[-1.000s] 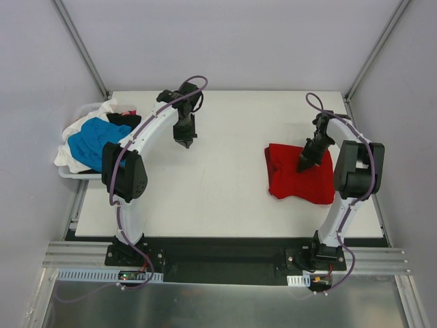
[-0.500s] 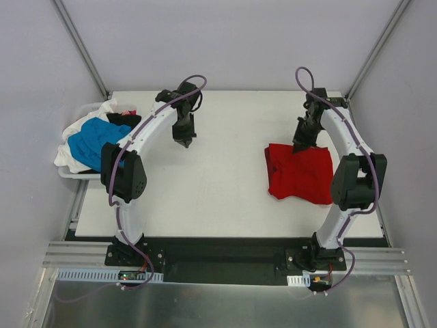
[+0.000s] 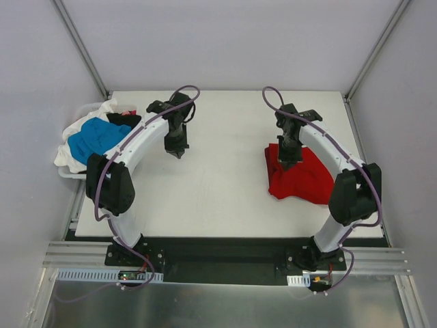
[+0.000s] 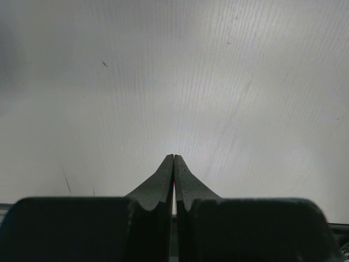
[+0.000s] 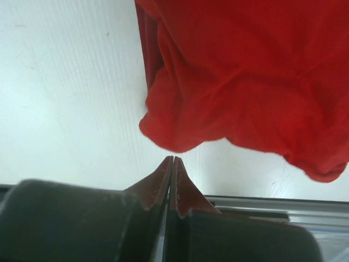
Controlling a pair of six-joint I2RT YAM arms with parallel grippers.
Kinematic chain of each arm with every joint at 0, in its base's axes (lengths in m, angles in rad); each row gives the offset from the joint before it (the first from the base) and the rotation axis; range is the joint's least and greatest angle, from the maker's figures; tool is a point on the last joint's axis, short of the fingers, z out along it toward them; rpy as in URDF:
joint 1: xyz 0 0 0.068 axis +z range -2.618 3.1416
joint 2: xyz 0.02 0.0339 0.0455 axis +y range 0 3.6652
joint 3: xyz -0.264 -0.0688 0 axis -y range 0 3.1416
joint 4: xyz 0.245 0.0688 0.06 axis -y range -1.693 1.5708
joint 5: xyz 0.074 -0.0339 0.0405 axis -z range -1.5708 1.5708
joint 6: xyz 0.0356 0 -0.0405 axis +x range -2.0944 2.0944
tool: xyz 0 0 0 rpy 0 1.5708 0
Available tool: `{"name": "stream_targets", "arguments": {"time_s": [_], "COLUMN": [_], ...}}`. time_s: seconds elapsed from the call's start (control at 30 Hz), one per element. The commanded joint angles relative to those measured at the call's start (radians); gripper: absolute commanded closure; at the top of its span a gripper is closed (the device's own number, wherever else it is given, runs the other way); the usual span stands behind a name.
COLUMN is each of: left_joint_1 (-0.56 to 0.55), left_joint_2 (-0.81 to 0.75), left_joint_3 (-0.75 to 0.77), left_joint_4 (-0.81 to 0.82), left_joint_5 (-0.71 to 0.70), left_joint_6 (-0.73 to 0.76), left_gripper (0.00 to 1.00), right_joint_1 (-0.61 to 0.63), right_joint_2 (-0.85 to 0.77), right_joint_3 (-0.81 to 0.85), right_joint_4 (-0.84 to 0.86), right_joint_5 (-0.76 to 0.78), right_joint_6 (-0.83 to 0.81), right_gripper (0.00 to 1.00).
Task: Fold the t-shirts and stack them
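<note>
Across a white table, seen from above, shows a shirt-folding job partway done. Places one red t-shirt on the right half, folded to a rough square, edges rumpled and one corner bulging loose.

Poises the right gripper above that shirt's left edge, fingers pressed together on nothing, tips just beside the bulging hem in the wrist view. Hovers well above the shirt rather than lifting it, since tips this tight cannot pinch cloth without parting first.

Holds the left gripper over bare table left of centre, fingers likewise together and empty, well apart from any cloth. Seems parked clear of the work.

Shows the remaining t-shirts heaped in a white bin off the table's left edge: blue on top, white and black around it, a trace of red. Unfolded, and near the left arm, likely for the next pick.

Holds both grippers well above the surface.
</note>
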Motion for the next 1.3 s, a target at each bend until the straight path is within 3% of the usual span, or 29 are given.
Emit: {"name": "stream_targets", "arguments": {"time_s": [0.0, 0.27, 0.4, 0.5, 0.53, 0.67, 0.8, 0.9, 1.0, 1.27], "left_joint_1": [0.004, 0.002, 0.004, 0.002, 0.002, 0.001, 0.002, 0.001, 0.001, 0.002], "left_joint_2": [-0.102, -0.156, -0.185, -0.203, -0.211, -0.251, -0.242, -0.266, -0.294, -0.306], "left_joint_3": [-0.078, -0.14, -0.157, -0.178, -0.186, -0.229, -0.224, -0.252, -0.275, -0.283], "left_joint_4": [0.023, 0.043, 0.043, 0.06, 0.072, 0.156, 0.159, 0.185, 0.191, 0.188], "left_joint_5": [0.012, 0.011, 0.003, -0.005, -0.005, -0.008, -0.041, -0.054, -0.08, -0.066], "left_joint_6": [-0.005, 0.009, 0.003, -0.008, -0.009, 0.011, 0.023, 0.04, 0.066, 0.064], "left_gripper": [1.0, 1.0, 1.0, 1.0, 1.0, 1.0, 1.0, 1.0, 0.99, 0.98], "right_joint_1": [-0.026, -0.129, -0.157, -0.105, -0.077, -0.019, -0.028, -0.072, -0.133, -0.207], "right_joint_2": [-0.133, -0.096, -0.117, -0.117, -0.129, -0.279, -0.304, -0.268, -0.26, -0.038], "right_joint_3": [-0.057, -0.038, -0.031, 0.117, 0.142, -0.104, -0.201, -0.282, -0.381, -0.324], "right_joint_4": [0.009, -0.124, -0.038, -0.063, -0.055, 0.271, 0.313, 0.237, 0.288, 0.374], "right_joint_5": [-0.137, -0.354, -0.564, -0.348, -0.11, 0.263, 0.532, 0.483, 0.359, 0.134], "right_joint_6": [0.122, 0.214, 0.302, 0.262, 0.182, 0.072, 0.11, 0.165, 0.15, 0.069], "right_gripper": [0.99, 0.99, 0.99, 0.99, 0.99, 0.99, 0.99, 0.99, 0.99, 0.99]}}
